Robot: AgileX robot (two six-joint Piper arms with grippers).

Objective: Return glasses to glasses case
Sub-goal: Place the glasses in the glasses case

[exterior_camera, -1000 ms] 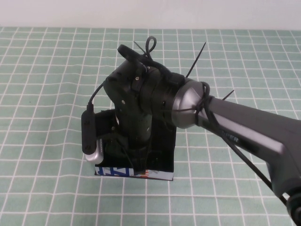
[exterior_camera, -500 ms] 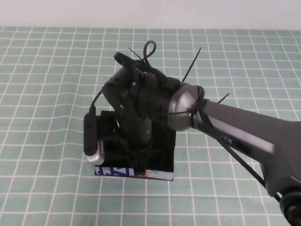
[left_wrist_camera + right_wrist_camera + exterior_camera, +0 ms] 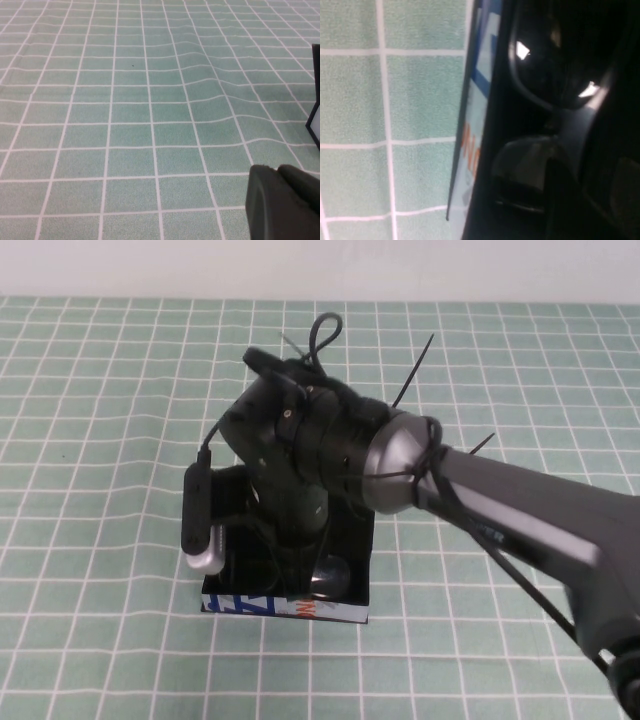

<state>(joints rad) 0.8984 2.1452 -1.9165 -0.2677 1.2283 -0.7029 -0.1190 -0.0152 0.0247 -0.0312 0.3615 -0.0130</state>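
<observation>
The black glasses case (image 3: 352, 540) lies open on the green checked cloth, its blue, white and orange front strip (image 3: 285, 607) facing me. My right gripper (image 3: 296, 558) points straight down into it. One dark lens of the glasses (image 3: 328, 575) shows inside the case beside the gripper. In the right wrist view the glasses (image 3: 540, 70) lie in the case next to the printed strip (image 3: 476, 125), with my right gripper (image 3: 590, 200) right over them in deep shadow. My left gripper (image 3: 280, 172) is shut and empty low over the cloth, apart from the case.
The green checked cloth (image 3: 100, 440) covers the whole table and is rippled to the left of the case (image 3: 210, 80). A black edge of the case (image 3: 315, 120) shows in the left wrist view. My right arm (image 3: 520, 510) reaches in from the right.
My right wrist has shifted and tilted slightly over the case. A lens of the glasses now shows inside the case near the front, where it was hidden before.
</observation>
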